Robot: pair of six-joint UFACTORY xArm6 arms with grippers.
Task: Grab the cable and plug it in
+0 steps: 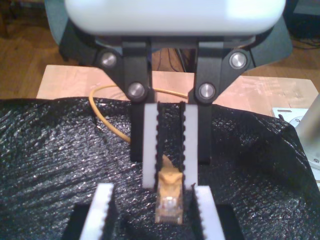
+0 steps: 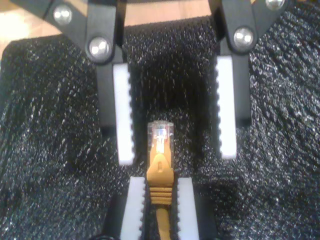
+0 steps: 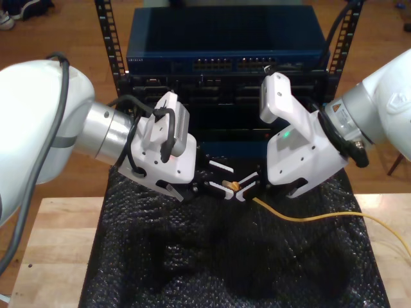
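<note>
My first gripper (image 1: 171, 150) is clamping the cable (image 1: 169, 195) by the ribbed yellow boot just behind its clear plastic plug, its white saw-toothed pads (image 1: 150, 145) set narrow on black finger links with round steel pivot screws. The plug is projecting forward into the gap of my second gripper (image 2: 175, 117), whose toothed white pads (image 2: 123, 114) are standing wide apart on either side without touching it. In the exterior view, my first gripper (image 3: 247, 190) is reaching in from the exterior view's right and my second gripper (image 3: 209, 183) from the exterior view's left, their fingertips meeting near the plug (image 3: 228, 186) above the middle of the mat. The cable is running as a thin, smooth yellow-orange strand from the boot toward the exterior view's right, across the black crinkled, glossy foam mat (image 3: 212, 256) and onto the pale wooden table (image 3: 51, 244). Behind, a dark blue rack unit (image 3: 225, 45) is presenting rows of small rectangular ports.
</note>
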